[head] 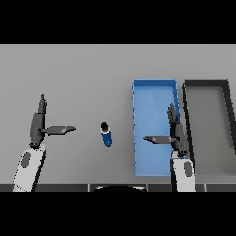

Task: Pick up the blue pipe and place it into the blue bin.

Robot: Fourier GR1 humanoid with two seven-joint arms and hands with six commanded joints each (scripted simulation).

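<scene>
Blue pipe (pixel 106 134) stands left of blue bin (pixel 154 92), between open left robot hand (pixel 39 124) and open right robot hand (pixel 175 133).

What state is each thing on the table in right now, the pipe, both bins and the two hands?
blue pipe: lying on the table, left of the bins, not held.
blue bin: open-topped, no pipe in it.
dark bin: right of the blue bin, nothing showing inside.
left hand: open, fingers straight, holding nothing.
right hand: open, over the blue bin's right side, holding nothing.
</scene>
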